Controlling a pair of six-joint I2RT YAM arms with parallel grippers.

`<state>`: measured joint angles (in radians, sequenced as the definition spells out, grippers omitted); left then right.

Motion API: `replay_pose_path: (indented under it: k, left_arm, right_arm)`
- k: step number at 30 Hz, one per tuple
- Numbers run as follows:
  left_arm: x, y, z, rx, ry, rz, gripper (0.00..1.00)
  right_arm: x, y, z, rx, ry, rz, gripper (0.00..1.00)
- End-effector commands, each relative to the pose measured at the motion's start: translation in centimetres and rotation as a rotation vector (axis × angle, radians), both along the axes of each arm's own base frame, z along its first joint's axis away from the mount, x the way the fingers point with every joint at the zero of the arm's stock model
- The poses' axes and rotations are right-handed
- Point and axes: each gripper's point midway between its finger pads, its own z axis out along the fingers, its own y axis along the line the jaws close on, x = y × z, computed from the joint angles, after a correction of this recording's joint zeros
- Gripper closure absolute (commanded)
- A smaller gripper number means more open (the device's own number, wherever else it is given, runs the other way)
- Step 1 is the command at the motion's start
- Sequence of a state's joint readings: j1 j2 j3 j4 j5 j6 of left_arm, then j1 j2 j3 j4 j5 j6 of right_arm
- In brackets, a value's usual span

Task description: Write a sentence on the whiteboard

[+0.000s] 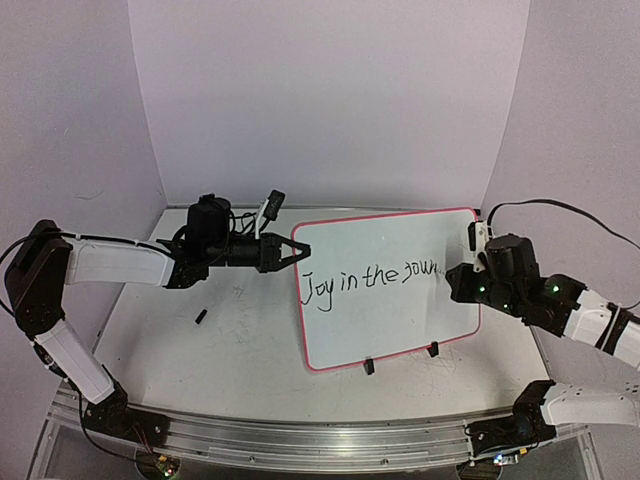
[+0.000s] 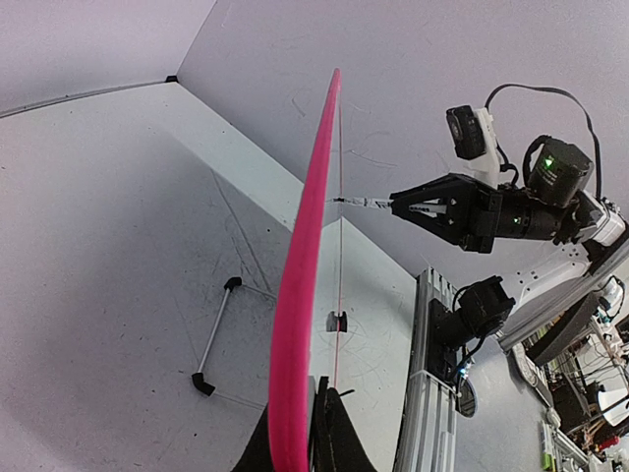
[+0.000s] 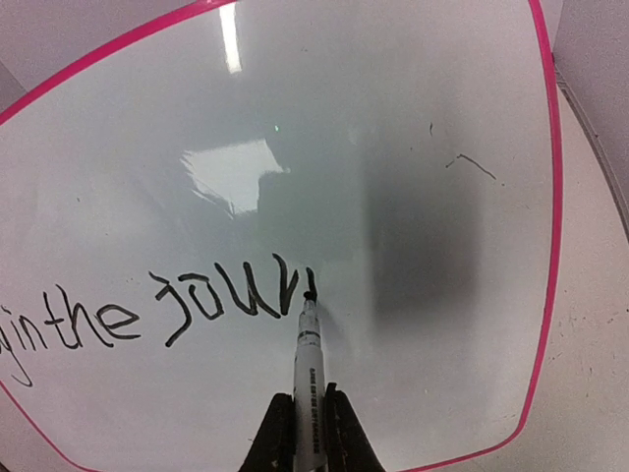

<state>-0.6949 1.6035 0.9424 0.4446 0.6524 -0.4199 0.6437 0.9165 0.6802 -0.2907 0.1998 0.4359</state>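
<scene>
**Item: whiteboard** [image 1: 385,240]. A large, flat white panel with a thin pink-red border and rounded corners. Two small black clips [image 1: 368,366] sit on its near long edge.

**Location:** Middle to right of the tabletop [image 1: 230,350], between the two arms. It appears to stand tilted on the clipped edge, with the far edge raised. From the left wrist it shows as an almost edge-on pink strip.

**Condition:** Black lettering [image 3: 197,305] runs left to right and reads "Joy in the jour", with the next letter just begun. The sentence looks unfinished, and bare white surface remains to the right.

**Held by:** The left gripper [image 1: 292,250] is pinched onto the left short edge, with the pink rim between its fingers.

**Working tool:** A marker [image 3: 309,344] is clamped in the right gripper [image 3: 310,418], its tip touching the board at the last stroke.

**Handling, as I judge it:**
- It is probably light, thin and stiff.
- It may flex or pivot a little under pen pressure away from the held edge.
- The glossy face is likely slippery.
- Fresh ink should smear if brushed.

**Where to take hold:** By the border only, on an edge clear of the writing. A firm grip opposite the pen's push seems wise.

**Also present:** A small dark piece [image 1: 201,318] lies loose on the tabletop, well left of the board. I cannot tell what it is.
</scene>
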Motion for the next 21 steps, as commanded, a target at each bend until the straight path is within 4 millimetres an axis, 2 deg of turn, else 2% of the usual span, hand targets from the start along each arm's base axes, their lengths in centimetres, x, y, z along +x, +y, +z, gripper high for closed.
replay_pose_path:
  k: [1, 12, 16, 21]
  left_arm:
    - [1.4, 1.0, -3.7, 0.135, 0.002, 0.104, 1.0]
    - [1.4, 0.8, -3.8, 0.137, 0.001, 0.101, 1.0]
    - [1.4, 0.8, -3.9, 0.138, 0.001, 0.099, 1.0]
    - [1.3, 0.8, -4.1, 0.143, 0.002, 0.1, 1.0]
  right_arm:
    - [1.6, 0.2, 2.8, 0.004, -0.078, -0.026, 1.0]
    - [2.3, -0.2, 4.5, -0.004, -0.123, -0.057, 1.0]
    - [2.2, -0.3, 4.0, -0.01, -0.114, -0.062, 1.0]
    - [1.6, -0.7, 2.5, -0.017, -0.072, -0.072, 1.0]
